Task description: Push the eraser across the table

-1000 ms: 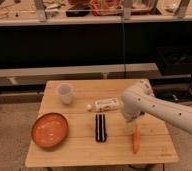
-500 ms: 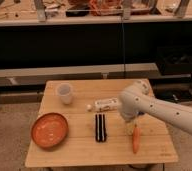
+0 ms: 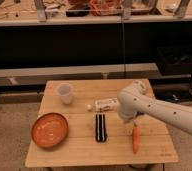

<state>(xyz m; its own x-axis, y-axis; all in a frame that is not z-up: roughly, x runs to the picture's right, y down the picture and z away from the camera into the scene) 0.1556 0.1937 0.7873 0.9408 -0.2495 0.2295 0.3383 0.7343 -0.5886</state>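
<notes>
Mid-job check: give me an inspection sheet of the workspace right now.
Surface: light-wood table, slatted top.
Job's things: black eraser lying flat mid-table, apart from the gripper.
Clutter: orange bowl front left; white cup back left; white box behind the eraser; carrot right of it.
Grippers: gripper low over the table, between eraser and carrot.
Cables: a thin cord hanging behind the table.
Surroundings: dark shelving behind the table.

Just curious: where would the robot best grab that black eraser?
Probably at the middle of the eraser, from above, pinching across its narrow width: it lies flat, long and thin, with both long sides free. The gripper hangs close beside it, by the carrot.
</notes>
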